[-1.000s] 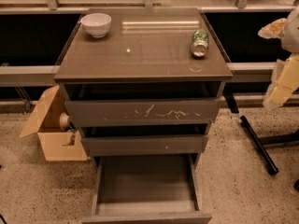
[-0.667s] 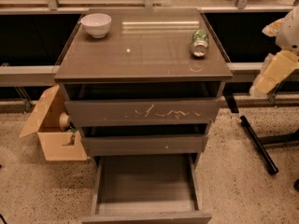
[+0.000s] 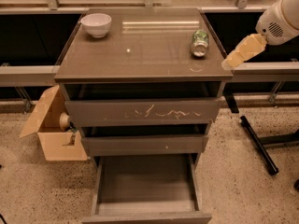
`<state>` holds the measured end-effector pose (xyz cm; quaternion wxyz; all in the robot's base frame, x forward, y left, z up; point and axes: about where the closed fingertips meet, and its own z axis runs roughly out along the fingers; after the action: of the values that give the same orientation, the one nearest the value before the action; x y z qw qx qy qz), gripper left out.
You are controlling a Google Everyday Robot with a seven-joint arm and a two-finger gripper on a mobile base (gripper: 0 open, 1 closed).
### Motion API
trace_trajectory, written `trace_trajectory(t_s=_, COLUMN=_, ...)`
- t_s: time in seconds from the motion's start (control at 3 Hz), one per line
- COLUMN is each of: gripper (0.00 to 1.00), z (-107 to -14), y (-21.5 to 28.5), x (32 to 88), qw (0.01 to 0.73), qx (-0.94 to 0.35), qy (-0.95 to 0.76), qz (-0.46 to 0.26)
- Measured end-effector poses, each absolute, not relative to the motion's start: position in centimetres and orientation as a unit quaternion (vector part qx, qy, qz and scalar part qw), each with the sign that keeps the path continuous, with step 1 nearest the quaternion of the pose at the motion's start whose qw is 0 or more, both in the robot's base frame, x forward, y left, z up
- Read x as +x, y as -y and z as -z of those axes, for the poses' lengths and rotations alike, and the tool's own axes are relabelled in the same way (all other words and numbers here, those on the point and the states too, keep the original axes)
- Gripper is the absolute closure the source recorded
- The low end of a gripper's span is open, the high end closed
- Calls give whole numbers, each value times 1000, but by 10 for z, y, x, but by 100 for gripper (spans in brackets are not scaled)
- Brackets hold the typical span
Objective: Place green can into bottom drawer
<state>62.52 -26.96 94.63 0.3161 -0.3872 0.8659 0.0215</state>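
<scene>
The green can lies on its side on the right part of the cabinet top, its silver end facing me. The bottom drawer is pulled out at the base of the cabinet and its grey inside is bare. My gripper hangs at the right edge of the cabinet top, to the right of the can and slightly nearer, apart from it. Its tan fingers point down and left from the white arm.
A white bowl stands at the back left of the cabinet top. The scratched top drawer and the middle drawer are slightly open. An open cardboard box sits on the floor at left. A black stand leg lies on the floor at right.
My arm has swung left, bringing the gripper from well right of the cabinet to its right edge near the can. The can, bowl and drawers have not moved.
</scene>
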Motion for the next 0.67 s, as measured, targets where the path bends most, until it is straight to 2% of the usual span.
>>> trace_trajectory(t_s=0.33, gripper=0, z=-946, y=270, x=625, qw=316, qx=-387, qy=-866, qz=-22)
trace_trajectory(t_s=0.67, gripper=0, z=-941, y=264, x=664, qw=336, qx=-336, qy=-879, qz=-32)
